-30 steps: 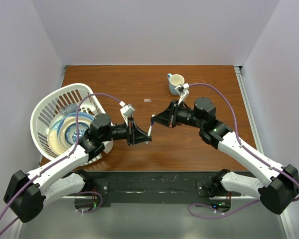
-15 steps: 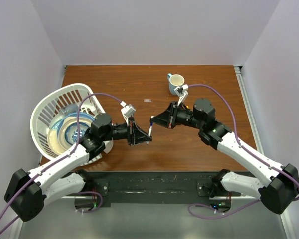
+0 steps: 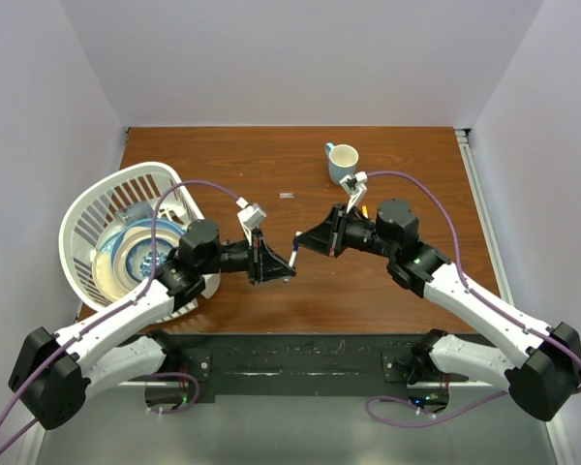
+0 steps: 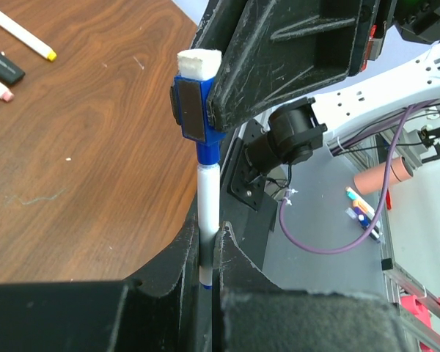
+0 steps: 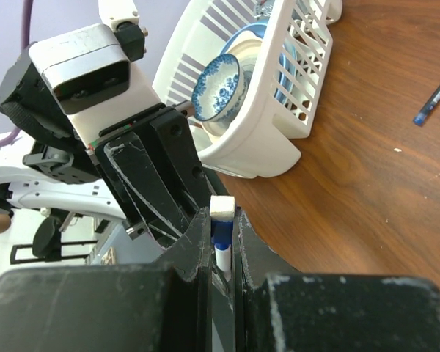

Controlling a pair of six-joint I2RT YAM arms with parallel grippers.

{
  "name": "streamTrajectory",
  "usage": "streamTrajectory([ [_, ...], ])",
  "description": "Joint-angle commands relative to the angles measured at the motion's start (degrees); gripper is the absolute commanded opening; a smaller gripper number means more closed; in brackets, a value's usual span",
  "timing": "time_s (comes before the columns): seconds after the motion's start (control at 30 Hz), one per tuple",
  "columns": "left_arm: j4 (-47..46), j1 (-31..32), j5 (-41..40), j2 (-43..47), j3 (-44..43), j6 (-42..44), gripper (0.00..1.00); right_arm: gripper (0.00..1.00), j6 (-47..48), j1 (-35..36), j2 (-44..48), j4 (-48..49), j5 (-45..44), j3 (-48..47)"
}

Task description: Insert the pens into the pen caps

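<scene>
High above the near half of the tabletop point(image 3: 353, 295), the two arms meet nose to nose. The reason looks plain: one carries a pen and the other its cap, so the two can line up on one axis. The left claw point(image 4: 207, 253) is clamped on the lower barrel of a white pen point(image 4: 207, 194), which stands up out of its fingers. The right claw point(image 5: 221, 236) is squeezed tight on the blue cap point(image 4: 199, 110) (the one with a white block on its end), gripping it by its flat sides. The cap sits on the pen's upper end, its blue collar appearing to overlap the white barrel. Whether it is pushed fully home cannot be told. On that showing, this pen is mid-capping.

Farther off, loose on the wood, lie a white pen with a yellow tip point(image 4: 22, 35), a black pen point(image 4: 4, 67) and a dark blue pen point(image 5: 433, 97), all well apart from both claws. The white basket point(image 3: 77, 208) stands to the left, and the light blue mug point(image 3: 343, 158) is near the far edge.
</scene>
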State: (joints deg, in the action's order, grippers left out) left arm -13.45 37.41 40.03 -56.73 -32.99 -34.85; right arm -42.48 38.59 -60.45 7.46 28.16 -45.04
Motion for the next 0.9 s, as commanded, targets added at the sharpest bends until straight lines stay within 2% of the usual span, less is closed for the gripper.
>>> streamTrajectory([
  [0.0, -5.35, -0.58, -4.26, -0.57, -4.88, 2.24, 0.0, 0.0, -0.67, 1.14, 1.12, -3.43, 2.51, 3.55],
  [0.13, -6.41, -0.58, -5.31, -2.77, -6.03, 1.8, 0.0, 0.0, -2.34, 4.03, 1.29, 0.09, 0.06, 6.53],
  [0.23, -6.59, -1.02, -7.59, -4.52, -6.99, 2.86, 0.0, 0.0, -0.94, 6.76, 1.12, -1.66, -2.58, 7.42],
  [0.3, -6.76, -2.68, -8.04, -5.93, -7.61, 2.42, 0.0, 0.0, -0.07, 8.08, 1.29, -3.24, -4.95, 8.03],
  [0.43, -8.08, -4.71, -8.47, -8.04, -8.58, 1.54, 0.0, 0.0, -1.29, 9.4, 1.56, -0.27, -6.36, 11.63],
  [0.7, -3.16, -5.15, -12.86, -12.79, -12.97, 6.64, 0.0, 0.0, -1.9, 15.99, -1.43, 0.45, -12.24, 13.57],
  [0.8, -5.87, -6.64, -13.93, -12.97, -11.57, 5.59, 0.0, 0.0, -1.64, 18.88, -3.53, -3.15, -16.89, 12.87],
  [0.87, -4.31, -7.96, -13.84, -14.63, -12.53, 5.93, 0.0, 0.0, -1.12, 20.47, -4.59, -4.56, -17.96, 12.78],
])
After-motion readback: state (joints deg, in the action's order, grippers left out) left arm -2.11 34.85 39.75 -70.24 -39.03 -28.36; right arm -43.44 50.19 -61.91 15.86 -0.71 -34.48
